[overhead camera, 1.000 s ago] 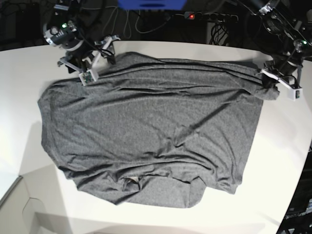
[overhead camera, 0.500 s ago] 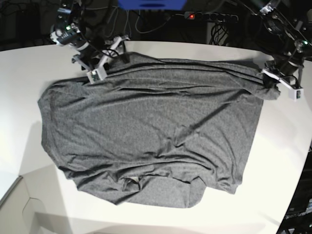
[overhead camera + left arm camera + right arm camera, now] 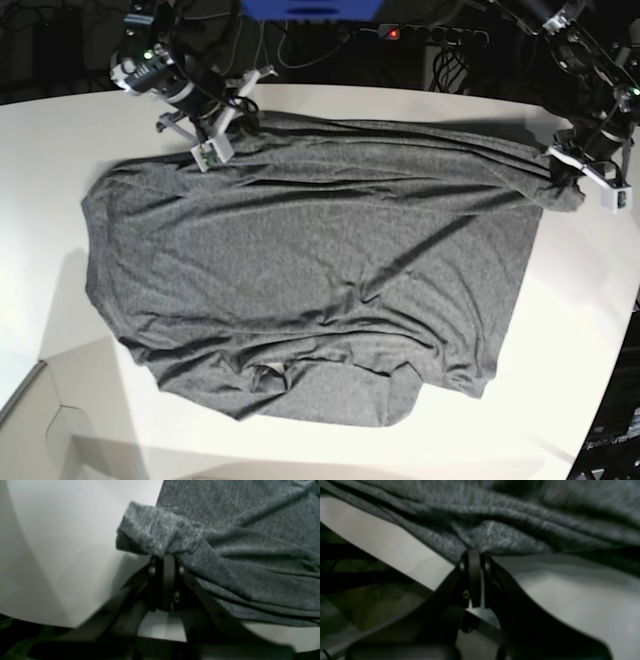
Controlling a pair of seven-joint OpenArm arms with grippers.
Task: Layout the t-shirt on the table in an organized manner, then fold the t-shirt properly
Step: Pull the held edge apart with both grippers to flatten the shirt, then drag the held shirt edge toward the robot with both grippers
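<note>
A white counter (image 3: 320, 455) carries the grey t-shirt (image 3: 310, 270), spread wide and wrinkled across its middle. The left hand (image 3: 165, 557) is clamped tight on the shirt's edge — a bunched corner. The right hand (image 3: 474, 553) is likewise pinched closed on the hem at the counter's far edge.

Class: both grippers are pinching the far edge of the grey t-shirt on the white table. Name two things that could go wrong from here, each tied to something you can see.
1. The right gripper holds only a thin fold of the t-shirt; a pull might slip it free.
2. The left gripper holds a bunched corner, and the near hem is crumpled, so stretching may leave creases.
3. The far edge lies near the table rim and could slide off.
</note>
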